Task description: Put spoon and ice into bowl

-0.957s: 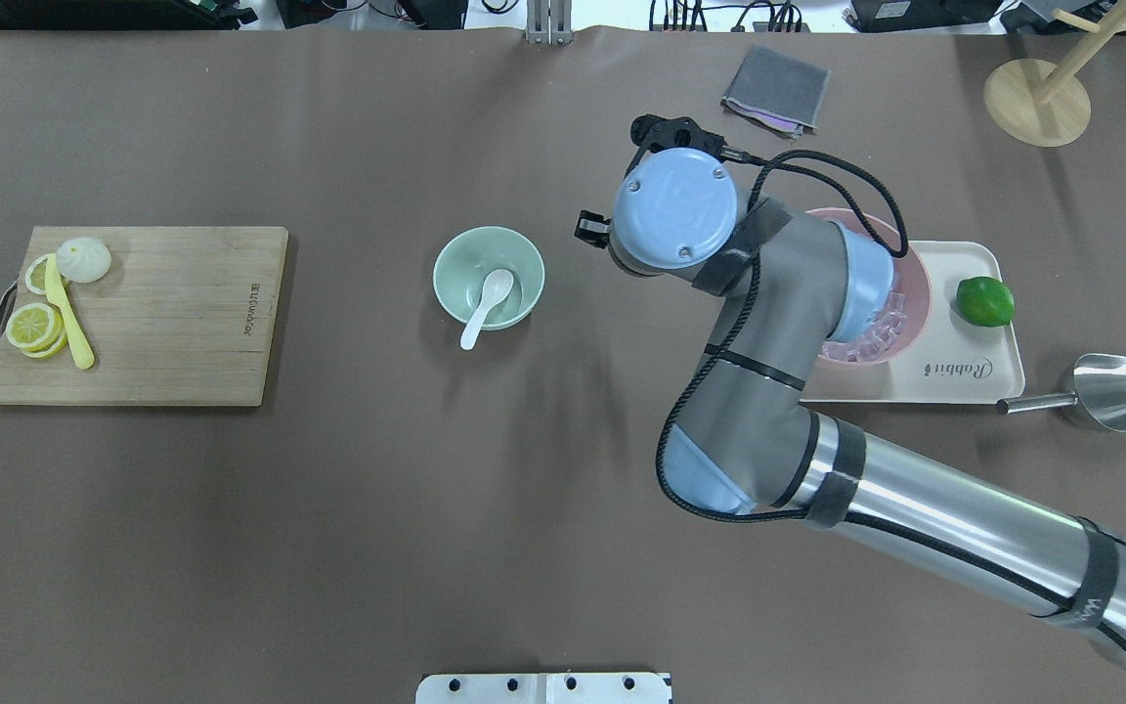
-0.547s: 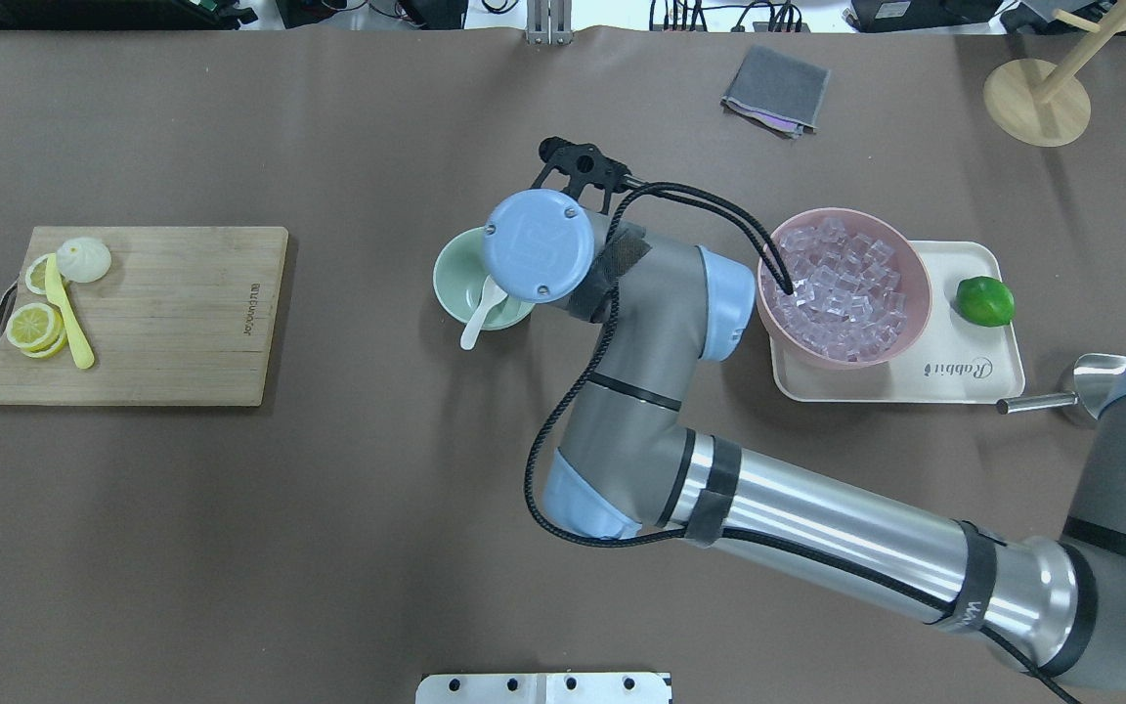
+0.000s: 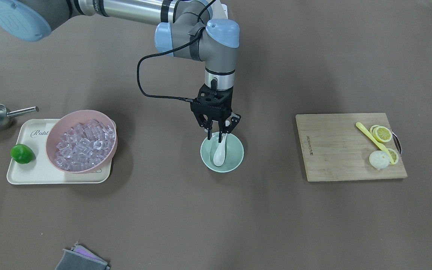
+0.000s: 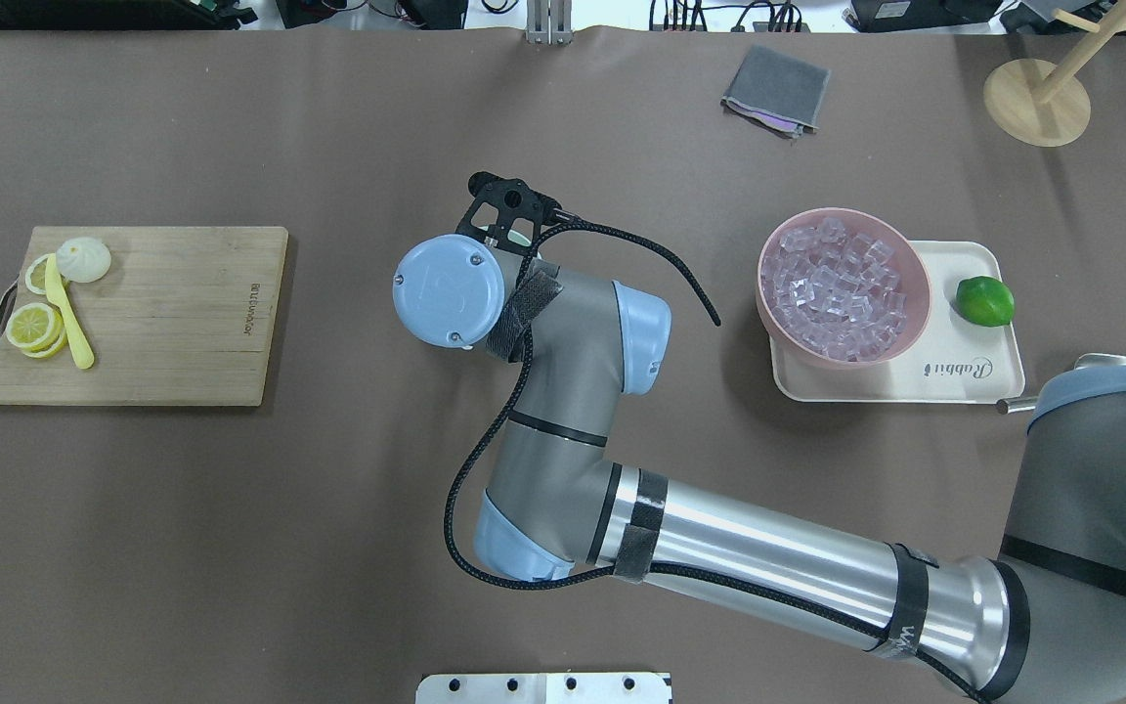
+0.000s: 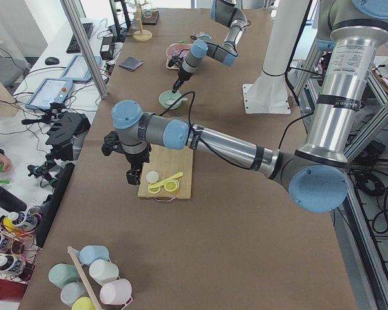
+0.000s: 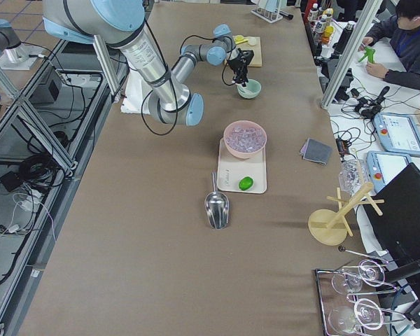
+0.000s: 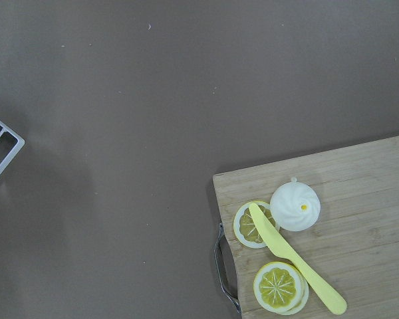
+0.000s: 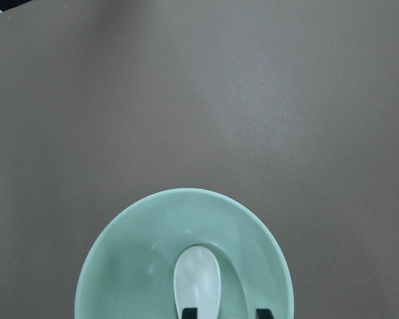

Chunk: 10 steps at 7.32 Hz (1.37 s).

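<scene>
Right gripper (image 3: 219, 134) hovers directly over mint-green bowl (image 3: 238, 159), fingertips just above rim. Jaws part-way apart; we cannot tell whether cube sits between them. White soup spoon (image 3: 218, 154) lies inside bowl, handle leaning on rim on robot's side. We note ice cubes (image 3: 83, 144) heaped in pink bowl (image 3: 55, 129) on cream tray (image 3: 24, 176), well right of mint bowl in overhead view. Left gripper (image 5: 130, 183) hangs just beside cutting board (image 5: 180, 163); grip state unreadable.

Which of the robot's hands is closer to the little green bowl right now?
The right hand. It hangs directly over the bowl, just above the spoon lying in it. The left hand is far off, by the cutting board.
</scene>
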### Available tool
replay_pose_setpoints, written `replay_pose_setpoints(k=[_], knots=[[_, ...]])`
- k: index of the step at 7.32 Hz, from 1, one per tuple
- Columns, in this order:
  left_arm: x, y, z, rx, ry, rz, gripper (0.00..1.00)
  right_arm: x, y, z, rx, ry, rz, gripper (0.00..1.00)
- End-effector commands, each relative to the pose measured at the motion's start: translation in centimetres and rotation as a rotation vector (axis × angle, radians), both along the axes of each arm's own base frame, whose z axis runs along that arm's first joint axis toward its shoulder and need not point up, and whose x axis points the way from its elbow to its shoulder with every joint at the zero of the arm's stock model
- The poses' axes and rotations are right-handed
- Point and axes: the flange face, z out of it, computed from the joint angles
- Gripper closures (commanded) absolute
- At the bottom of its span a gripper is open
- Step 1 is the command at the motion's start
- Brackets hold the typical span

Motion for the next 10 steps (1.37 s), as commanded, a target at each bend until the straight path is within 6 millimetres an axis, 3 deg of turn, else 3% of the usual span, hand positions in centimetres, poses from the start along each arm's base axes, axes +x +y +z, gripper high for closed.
replay_pose_setpoints(k=[1, 2, 4, 5, 6, 7, 8, 10], knots=[[0.0, 0.0, 0.0, -0.003, 0.003, -0.001, 0.01, 0.4, -0.2, -0.8, 0.025, 0.003, -0.015, 0.0], [0.0, 1.1, 1.5, -0.019, 0.004, 0.0, 0.01, 0.9, -0.6, -1.0, 0.027, -0.001, -0.013, 0.0], [-0.1, 1.4, 2.7, -0.052, -0.003, -0.008, 0.01, 3.7, -3.4, -1.2, 0.026, -0.001, -0.056, 0.0], [0.0, 2.1, 6.4, -0.13, -0.007, -0.017, 0.01, 5.5, -5.4, -0.5, 0.028, 0.018, -0.094, 0.0], [-0.4, 4.6, 9.8, -0.169, -0.021, -0.014, 0.01, 7.8, -7.6, 0.7, 0.025, 0.034, -0.13, 0.0], [-0.4, 5.6, 11.1, -0.172, -0.02, -0.012, 0.01, 10.6, -9.2, 2.3, 0.036, 0.046, -0.172, 0.0], [-0.7, 6.9, 12.2, -0.188, -0.025, -0.013, 0.01, 16.2, -10.2, 5.8, 0.07, 0.063, -0.239, 0.0], [-0.8, 7.8, 12.7, -0.197, -0.021, -0.015, 0.01, 29.6, -11.9, 13.6, 0.116, 0.097, -0.375, 0.0]])
